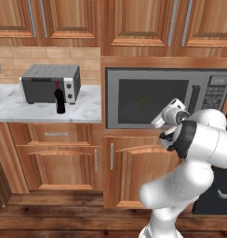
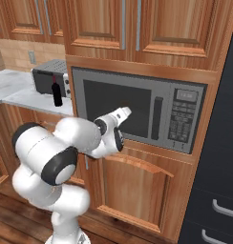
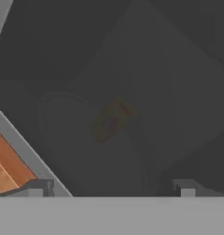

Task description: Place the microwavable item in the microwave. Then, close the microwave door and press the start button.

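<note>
Jaws are being held spread wide, nothing between them; in the left base view, the gripper point(image 1: 157, 122) is being pointed at the shut microwave door point(image 1: 149, 98). In the right base view, the microwave point(image 2: 138, 107) is being faced at 12 o'clock. In the hand view, the yellow mug point(image 3: 111, 119) is being seen dimly through the glass, at centre.

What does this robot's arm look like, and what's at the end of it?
A glossy white arm of rounded, bulging segments with dark bands at the joints. It narrows to a white wrist carrying a gripper with two small dark grey, blocky finger tips. No cables or markings visible.
</note>
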